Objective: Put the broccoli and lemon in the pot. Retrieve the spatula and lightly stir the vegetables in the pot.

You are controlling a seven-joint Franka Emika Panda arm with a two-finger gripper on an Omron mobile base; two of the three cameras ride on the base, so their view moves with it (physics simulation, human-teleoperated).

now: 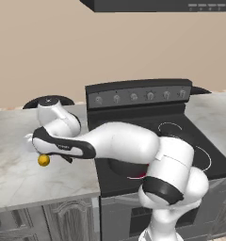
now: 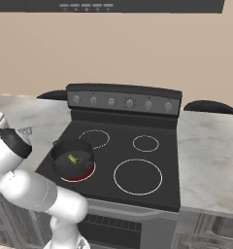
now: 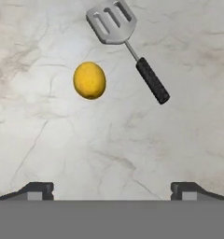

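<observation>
End effector (image 3: 112, 189) hangs wide open over the marble tabletop (image 3: 48, 140) where the lemon (image 3: 89, 80) sits beside the spatula (image 3: 125, 44) — firm, round, likely to roll, so pinch across its middle.

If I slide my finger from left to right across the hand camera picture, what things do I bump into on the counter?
Left finger tip → lemon → spatula, its slotted blade first and then its black handle → right finger tip. All of it lies over the marble counter.
</observation>
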